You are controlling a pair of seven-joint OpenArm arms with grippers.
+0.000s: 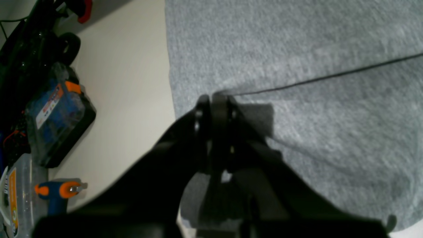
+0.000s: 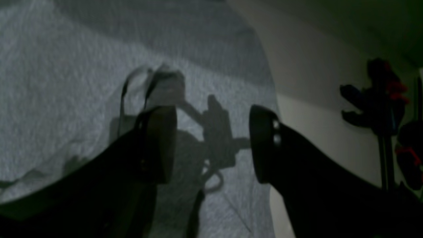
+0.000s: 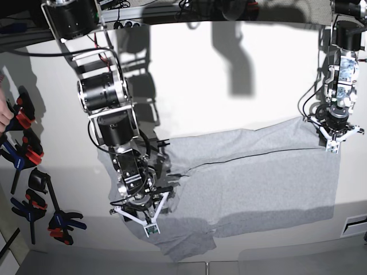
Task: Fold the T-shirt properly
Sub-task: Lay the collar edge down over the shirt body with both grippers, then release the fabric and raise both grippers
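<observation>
The light heather-grey T-shirt (image 3: 252, 183) lies spread across the white table, plain side up, with a folded edge running as a dark line across it. My left gripper (image 1: 215, 98) is at the shirt's far right corner in the base view (image 3: 336, 133). It is shut on the T-shirt (image 1: 297, 49) where that folded edge starts. My right gripper (image 2: 213, 143) is open, its fingers (image 2: 162, 142) wide apart just above the grey cloth (image 2: 49, 99) near the shirt's edge. In the base view it (image 3: 144, 213) hangs over the shirt's left part. No lettering shows.
Several black and red spring clamps (image 3: 26, 123) lie at the table's left side and also show in the right wrist view (image 2: 380, 92). A blue tool case (image 1: 56, 109) and an orange-blue tool (image 1: 59, 190) lie beside the shirt's edge. The bare white table (image 3: 229, 86) stretches behind the shirt.
</observation>
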